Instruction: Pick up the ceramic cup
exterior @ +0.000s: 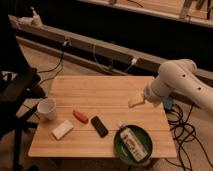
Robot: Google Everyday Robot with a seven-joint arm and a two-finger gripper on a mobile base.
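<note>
Tool [134, 102] hovers right; ceramic cup [47, 108] near left edge.

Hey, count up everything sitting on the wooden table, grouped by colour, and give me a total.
White: 2, the ceramic cup and a flat block
Orange-red: 1, a small object
Black: 1, a slim bar
Green: 1, a plate
Pale: 1, a packet lying on the plate
Total: 6
Not counted: the gripper, over the table's right side.

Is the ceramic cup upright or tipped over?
Upright: the ceramic cup shows its open mouth on top. The gripper hangs far from it.
</note>
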